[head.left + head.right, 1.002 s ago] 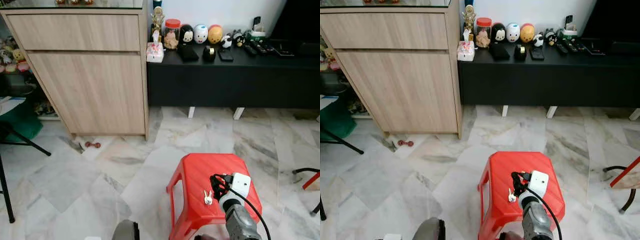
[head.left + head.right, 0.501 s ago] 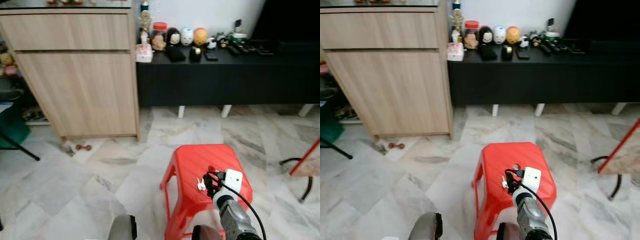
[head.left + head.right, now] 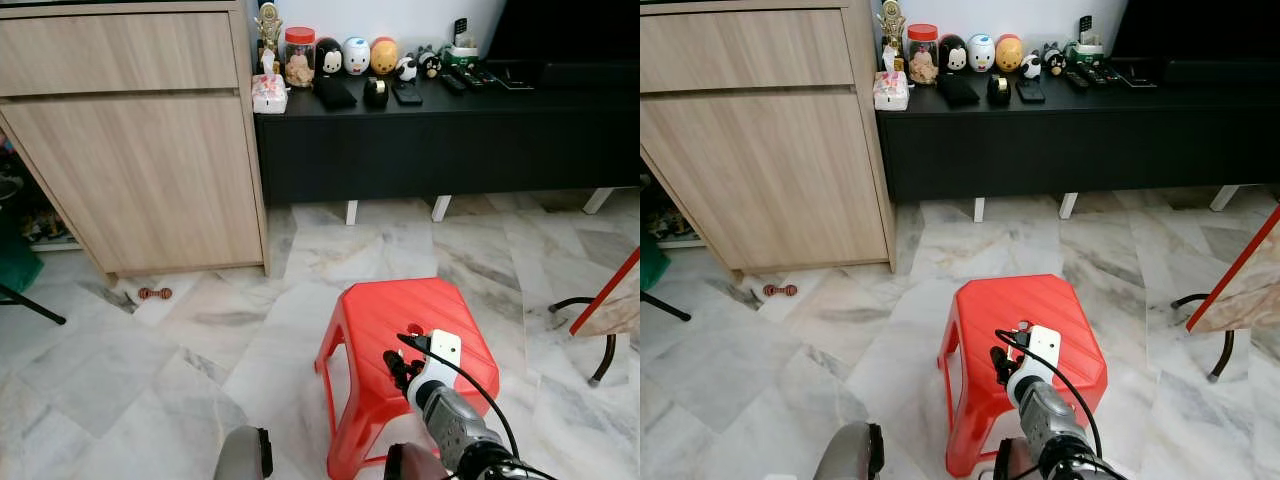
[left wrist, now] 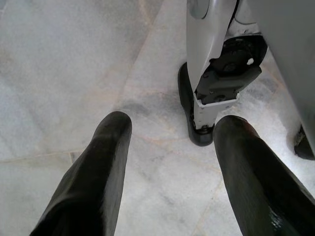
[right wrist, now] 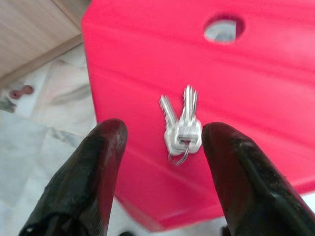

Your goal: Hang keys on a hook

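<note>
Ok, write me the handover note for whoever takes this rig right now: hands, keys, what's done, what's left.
Right hand: open, poised over the red stool, its fingers either side of the keys; nothing gripped.
Left hand: open, hanging idle above the marble floor, next to the robot's own foot.
Keys: two silver keys on a ring, lying flat on the stool's seat near its front edge.
Done: the right hand is lined up on the keys.
Left: close on the keys, lift them, find a hook and hang them. I cannot make out a hook anywhere in these views.
</note>
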Motion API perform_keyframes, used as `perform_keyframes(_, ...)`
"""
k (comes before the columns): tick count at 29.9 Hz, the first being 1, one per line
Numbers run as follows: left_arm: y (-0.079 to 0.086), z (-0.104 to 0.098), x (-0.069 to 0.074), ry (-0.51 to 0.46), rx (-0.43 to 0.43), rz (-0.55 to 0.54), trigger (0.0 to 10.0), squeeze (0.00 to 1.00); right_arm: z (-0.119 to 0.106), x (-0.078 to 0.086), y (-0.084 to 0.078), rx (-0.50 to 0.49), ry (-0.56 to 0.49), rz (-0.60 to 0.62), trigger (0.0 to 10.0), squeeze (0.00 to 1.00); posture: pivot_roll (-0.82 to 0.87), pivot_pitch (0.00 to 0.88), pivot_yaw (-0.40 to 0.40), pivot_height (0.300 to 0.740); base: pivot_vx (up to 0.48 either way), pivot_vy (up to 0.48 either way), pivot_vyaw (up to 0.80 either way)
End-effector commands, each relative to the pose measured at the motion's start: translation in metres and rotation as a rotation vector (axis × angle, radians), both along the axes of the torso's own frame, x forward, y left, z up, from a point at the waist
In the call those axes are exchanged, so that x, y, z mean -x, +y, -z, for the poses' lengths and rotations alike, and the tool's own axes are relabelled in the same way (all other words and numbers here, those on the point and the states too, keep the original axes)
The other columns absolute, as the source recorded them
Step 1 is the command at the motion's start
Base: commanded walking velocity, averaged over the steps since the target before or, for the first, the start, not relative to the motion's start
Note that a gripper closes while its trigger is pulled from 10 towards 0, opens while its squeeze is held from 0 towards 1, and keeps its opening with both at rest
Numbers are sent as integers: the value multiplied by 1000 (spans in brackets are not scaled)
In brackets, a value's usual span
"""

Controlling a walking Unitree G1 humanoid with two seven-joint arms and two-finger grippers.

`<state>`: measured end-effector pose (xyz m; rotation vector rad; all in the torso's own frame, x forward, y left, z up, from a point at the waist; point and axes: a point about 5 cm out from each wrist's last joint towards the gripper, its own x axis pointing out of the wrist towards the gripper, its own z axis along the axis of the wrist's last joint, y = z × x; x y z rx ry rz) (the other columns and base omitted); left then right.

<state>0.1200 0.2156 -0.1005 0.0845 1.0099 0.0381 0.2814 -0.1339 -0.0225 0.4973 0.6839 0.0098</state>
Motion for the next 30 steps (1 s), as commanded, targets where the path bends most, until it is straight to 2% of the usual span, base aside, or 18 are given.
perform_keyframes(1, -16, 6, 11, 40, 43, 39, 10000, 0, 1, 1, 2, -28, 22, 6, 10000, 0, 109, 88, -82, 598, 0, 0, 0)
perform_keyframes(9, -17, 8, 19, 49, 44, 43, 10000, 0, 4, 3, 2, -79, 65, 36, 10000, 0, 110, 115, -88, 598, 0, 0, 0)
perform_keyframes(21, -19, 11, 34, 60, 46, 52, 10000, 0, -2, -2, -2, -107, 29, 66, 10000, 0, 112, 198, -97, 598, 0, 0, 0)
perform_keyframes(25, -17, 10, 34, 47, 45, 39, 10000, 0, -6, -6, 0, -120, -6, 49, 10000, 0, 113, 211, -100, 598, 0, 0, 0)
perform_keyframes(30, -18, 7, 23, 5, 49, 46, 10000, 0, -14, -15, 0, -134, -50, 66, 10000, 0, 120, 199, -107, 598, 0, 0, 0)
